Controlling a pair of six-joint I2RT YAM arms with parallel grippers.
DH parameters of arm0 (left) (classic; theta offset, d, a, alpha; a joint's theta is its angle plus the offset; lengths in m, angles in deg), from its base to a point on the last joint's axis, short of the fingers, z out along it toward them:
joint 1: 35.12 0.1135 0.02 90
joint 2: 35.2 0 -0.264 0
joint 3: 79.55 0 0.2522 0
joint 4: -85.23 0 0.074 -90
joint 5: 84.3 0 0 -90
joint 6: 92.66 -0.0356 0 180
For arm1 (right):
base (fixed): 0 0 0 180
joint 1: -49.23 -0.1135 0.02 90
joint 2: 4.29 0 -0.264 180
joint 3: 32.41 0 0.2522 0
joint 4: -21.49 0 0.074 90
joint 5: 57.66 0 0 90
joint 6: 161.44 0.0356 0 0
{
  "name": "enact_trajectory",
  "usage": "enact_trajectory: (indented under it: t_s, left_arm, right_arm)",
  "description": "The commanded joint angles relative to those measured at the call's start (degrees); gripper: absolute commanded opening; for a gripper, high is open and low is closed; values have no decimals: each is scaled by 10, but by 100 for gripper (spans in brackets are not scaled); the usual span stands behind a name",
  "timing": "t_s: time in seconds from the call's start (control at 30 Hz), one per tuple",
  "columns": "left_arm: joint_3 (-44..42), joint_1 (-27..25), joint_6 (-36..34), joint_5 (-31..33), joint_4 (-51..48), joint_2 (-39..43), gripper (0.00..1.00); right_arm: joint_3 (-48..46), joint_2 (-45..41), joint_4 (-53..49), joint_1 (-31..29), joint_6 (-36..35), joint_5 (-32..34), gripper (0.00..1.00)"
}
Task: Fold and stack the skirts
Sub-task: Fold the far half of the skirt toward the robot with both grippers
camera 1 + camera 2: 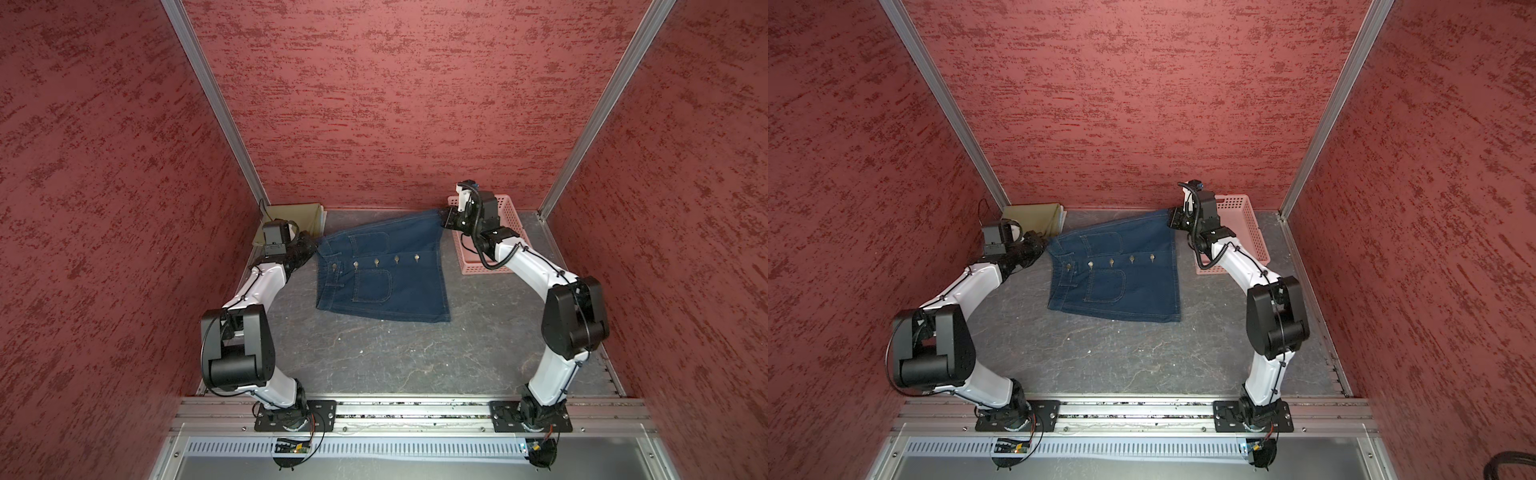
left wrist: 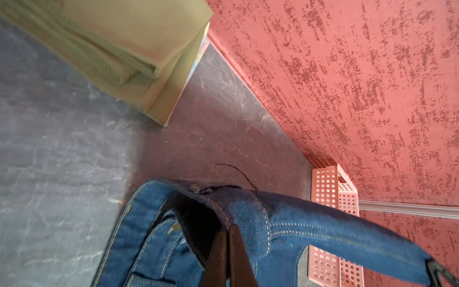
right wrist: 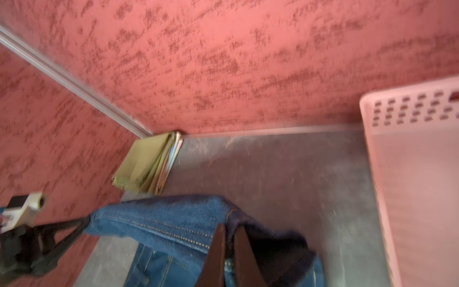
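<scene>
The dark blue denim skirt (image 1: 382, 286) (image 1: 1117, 286) lies spread in mid-table, buttons up, with its far edge lifted. My left gripper (image 1: 316, 247) (image 2: 228, 231) is shut on the far waistband corner. My right gripper (image 1: 442, 218) (image 3: 229, 231) is shut on the far hem corner. Between the two the denim edge (image 2: 323, 228) (image 3: 161, 218) hangs taut. The folded olive-green skirt (image 1: 297, 216) (image 2: 124, 37) (image 3: 144, 161) sits in the far left corner on top of the pale floral skirt, of which only a thin edge (image 2: 202, 47) (image 3: 173, 156) shows.
A pink perforated basket (image 1: 505, 216) (image 1: 1246, 232) (image 3: 409, 174) stands at the far right, right beside my right wrist. Red textured walls close in on three sides. Bare grey tabletop (image 1: 395, 357) lies between the denim and the arm bases.
</scene>
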Motion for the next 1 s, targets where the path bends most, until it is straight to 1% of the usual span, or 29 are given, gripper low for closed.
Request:
enact_trajectory:
  t_s: [0.0,0.17,0.27,0.5,0.7,0.77,0.83,0.97]
  left_arm:
    - [-34,7,12,-2,33,28,0]
    - [-90,9,19,5,47,61,0]
    - [-120,9,24,6,54,71,0]
    - [-193,9,32,10,63,105,0]
    - [-228,9,29,28,45,130,0]
    - [-234,9,33,36,35,134,3]
    - [-239,9,38,40,27,134,8]
    - [-249,7,48,46,17,128,6]
  right_arm:
    - [-70,-69,35,-20,-3,17,0]
    - [-184,-147,31,-53,7,46,0]
    - [-232,-185,22,-57,11,57,0]
    - [-324,-223,14,-60,24,67,0]
    - [-381,-220,36,-61,43,62,0]
    - [-396,-213,50,-62,48,59,0]
    - [-413,-202,69,-62,53,57,0]
    - [-420,-173,84,-63,56,50,0]
